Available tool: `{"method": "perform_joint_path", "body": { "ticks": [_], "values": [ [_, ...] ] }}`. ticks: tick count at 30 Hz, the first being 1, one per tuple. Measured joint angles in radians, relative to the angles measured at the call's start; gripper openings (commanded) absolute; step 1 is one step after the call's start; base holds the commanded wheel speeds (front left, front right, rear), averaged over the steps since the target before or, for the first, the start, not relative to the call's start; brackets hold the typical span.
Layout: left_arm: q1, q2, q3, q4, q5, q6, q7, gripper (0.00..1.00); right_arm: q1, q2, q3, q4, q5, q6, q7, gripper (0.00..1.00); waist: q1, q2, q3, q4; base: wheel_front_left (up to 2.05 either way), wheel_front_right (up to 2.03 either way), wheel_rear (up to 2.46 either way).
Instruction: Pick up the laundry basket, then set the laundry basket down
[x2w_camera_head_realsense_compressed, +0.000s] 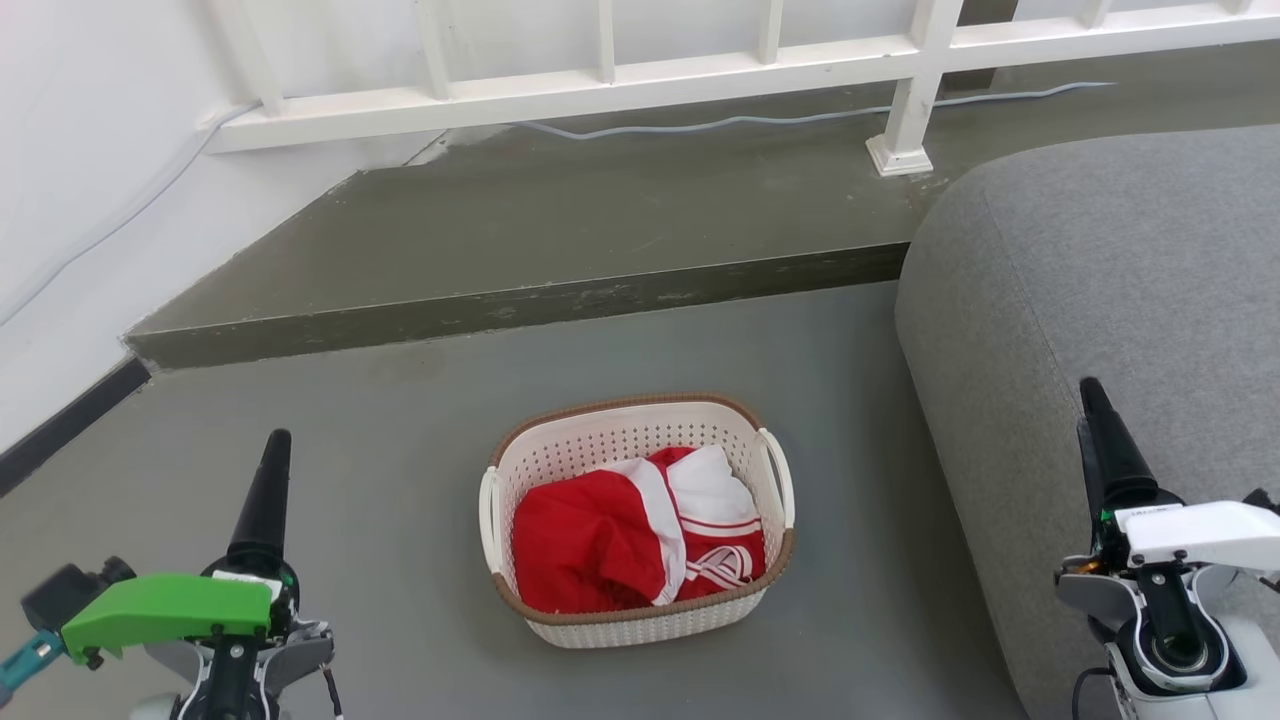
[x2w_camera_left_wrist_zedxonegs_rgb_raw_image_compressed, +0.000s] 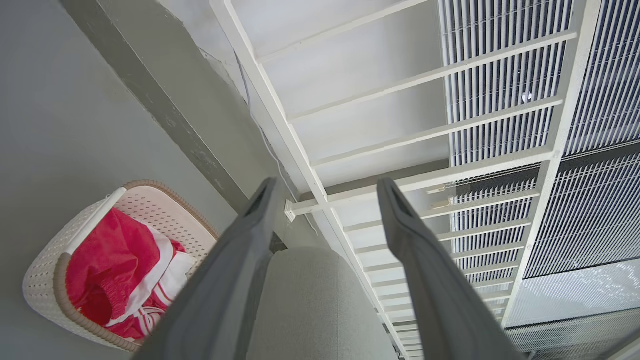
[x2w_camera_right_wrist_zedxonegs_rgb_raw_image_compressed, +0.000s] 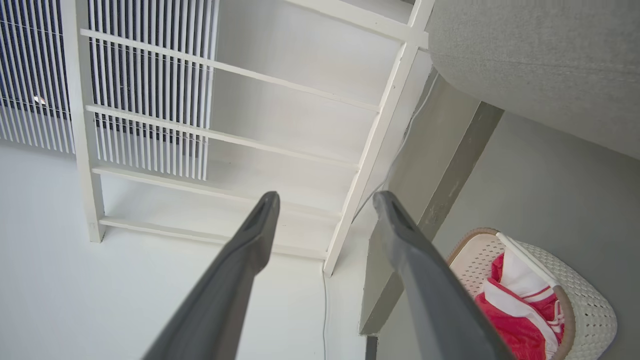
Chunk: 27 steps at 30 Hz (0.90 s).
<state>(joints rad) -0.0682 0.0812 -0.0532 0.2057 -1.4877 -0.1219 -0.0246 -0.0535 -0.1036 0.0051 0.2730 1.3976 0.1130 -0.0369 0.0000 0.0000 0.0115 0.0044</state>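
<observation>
The laundry basket (x2w_camera_head_realsense_compressed: 640, 610), cream-white and perforated with a brown rim and white side handles, rests on the grey floor in the middle of the head view. Red and white clothes (x2w_camera_head_realsense_compressed: 630, 540) lie inside it. My left gripper (x2w_camera_head_realsense_compressed: 268, 478) hovers at the lower left, well left of the basket, pointing up the view. My right gripper (x2w_camera_head_realsense_compressed: 1098, 400) is at the lower right, over the sofa's edge. In the left wrist view the basket (x2w_camera_left_wrist_zedxonegs_rgb_raw_image_compressed: 45, 270) sits lower left and the left gripper (x2w_camera_left_wrist_zedxonegs_rgb_raw_image_compressed: 325, 187) stands open and empty. The right wrist view shows the basket (x2w_camera_right_wrist_zedxonegs_rgb_raw_image_compressed: 590, 300) lower right and the open, empty right gripper (x2w_camera_right_wrist_zedxonegs_rgb_raw_image_compressed: 325, 200).
A grey sofa (x2w_camera_head_realsense_compressed: 1130, 300) bulks at the right, close to the basket. A raised dark step (x2w_camera_head_realsense_compressed: 520, 310) crosses behind the basket, with a white railing (x2w_camera_head_realsense_compressed: 640, 85) and a cable (x2w_camera_head_realsense_compressed: 760, 120) beyond. A white wall (x2w_camera_head_realsense_compressed: 80, 200) closes the left side.
</observation>
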Motion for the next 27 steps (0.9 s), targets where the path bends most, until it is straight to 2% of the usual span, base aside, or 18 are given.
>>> {"method": "perform_joint_path", "body": {
  "ticks": [11,27],
  "values": [
    [-0.025,0.051,-0.081,-0.019,0.168,0.0,-0.04,1.0,-0.022,-0.024,0.046,-0.008,-0.156,0.0,-0.038,1.0,0.0,0.0,0.003,0.0,0.0,0.0,0.0],
    [-0.058,0.096,-0.163,-0.021,0.446,0.003,-0.095,1.0,-0.046,-0.07,0.123,-0.016,-0.439,-0.036,-0.086,1.0,0.0,0.0,0.006,0.002,0.0,0.0,0.0]
  ]
}}
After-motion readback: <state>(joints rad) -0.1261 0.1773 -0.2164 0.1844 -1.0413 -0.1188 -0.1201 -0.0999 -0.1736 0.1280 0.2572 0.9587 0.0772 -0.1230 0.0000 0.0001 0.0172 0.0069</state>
